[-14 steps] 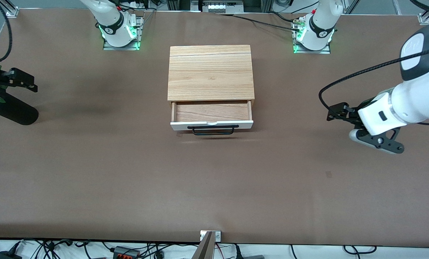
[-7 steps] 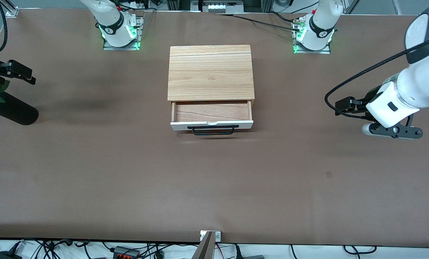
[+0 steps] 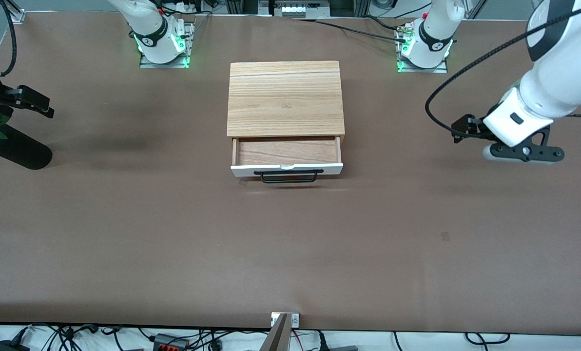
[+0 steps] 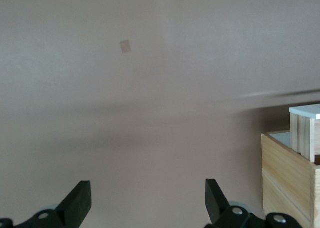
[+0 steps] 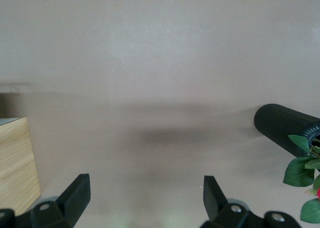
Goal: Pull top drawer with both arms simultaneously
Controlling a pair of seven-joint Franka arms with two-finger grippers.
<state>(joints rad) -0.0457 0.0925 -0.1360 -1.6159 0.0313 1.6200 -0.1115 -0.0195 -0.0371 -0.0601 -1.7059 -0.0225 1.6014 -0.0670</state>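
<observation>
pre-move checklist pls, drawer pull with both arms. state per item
1. Top drawer pulled out: ok. It is out of the wood box, its interior showing.
2. Bar handle free: ok. Nothing touches it.
3. Left end effector open: ok. Its fingers stand apart with only table between them. It is over the table toward the left arm's end, apart from the box.
4. Right end effector open: ok. Nothing is between its fingers. It is over the right arm's end of the table.
5. Space near the right end effector: not ok. A black vase with leaves lies beside it.
6. Lower drawer shut: cannot tell; the open drawer hides it.
</observation>
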